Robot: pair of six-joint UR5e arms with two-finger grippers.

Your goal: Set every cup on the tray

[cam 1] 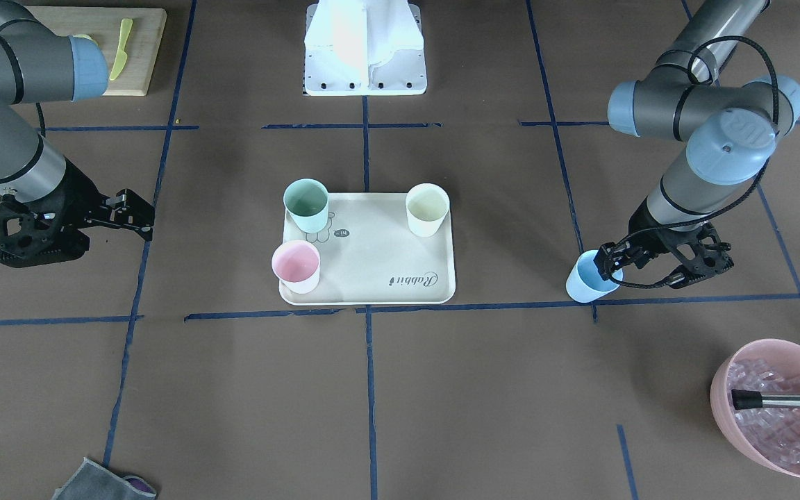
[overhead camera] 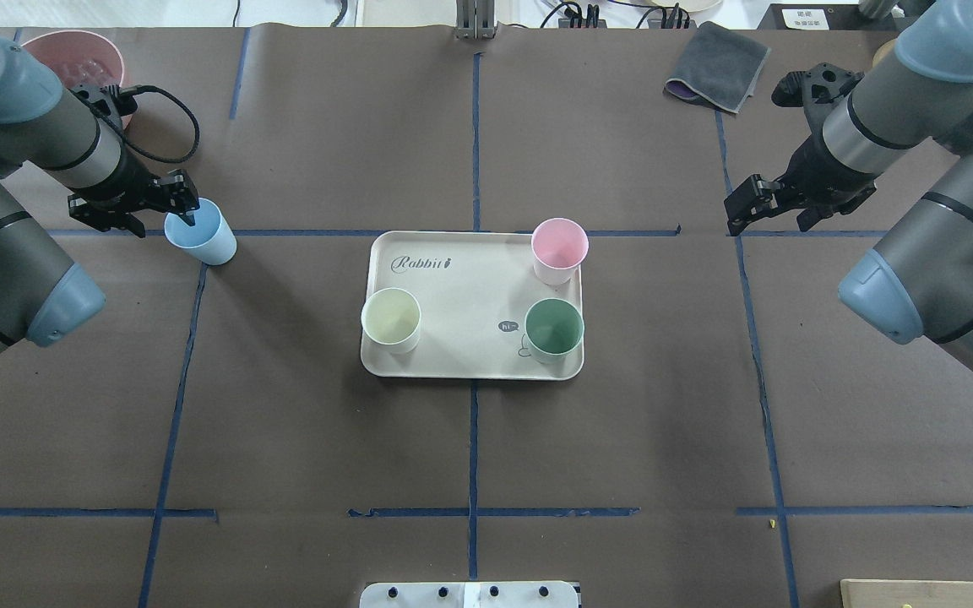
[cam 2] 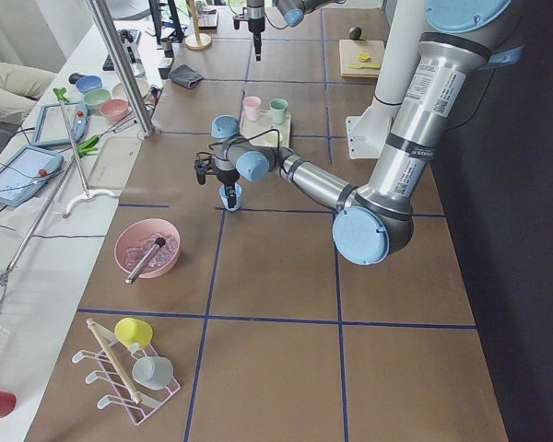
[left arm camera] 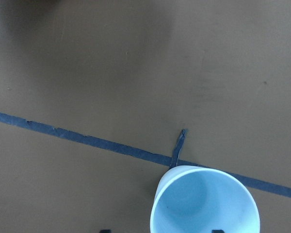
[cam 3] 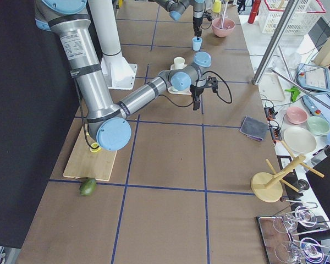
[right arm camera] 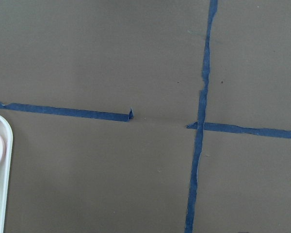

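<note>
The cream-beige tray (overhead camera: 470, 287) lies at the table's middle, also in the front view (cam 1: 372, 257). On it stand the pink cup (overhead camera: 559, 245), the mint green cup (overhead camera: 553, 328) and the cream-white cup (overhead camera: 390, 317). The light blue cup (overhead camera: 202, 236) stands upright on the table far to the tray's left, on a blue tape line. My left gripper (overhead camera: 189, 203) is open at its rim. In the left wrist view the cup (left arm camera: 203, 204) sits at the bottom edge, with one fingertip outside its wall and one over its mouth. My right gripper (overhead camera: 740, 207) is open and empty, right of the tray.
A pink bowl of clear cubes (overhead camera: 73, 55) stands behind my left arm. A grey cloth (overhead camera: 719, 55) lies at the far right. A wooden cutting board (cam 1: 129, 48) with a yellow knife lies near the robot's right side. The tray's rim (right arm camera: 2, 170) shows in the right wrist view.
</note>
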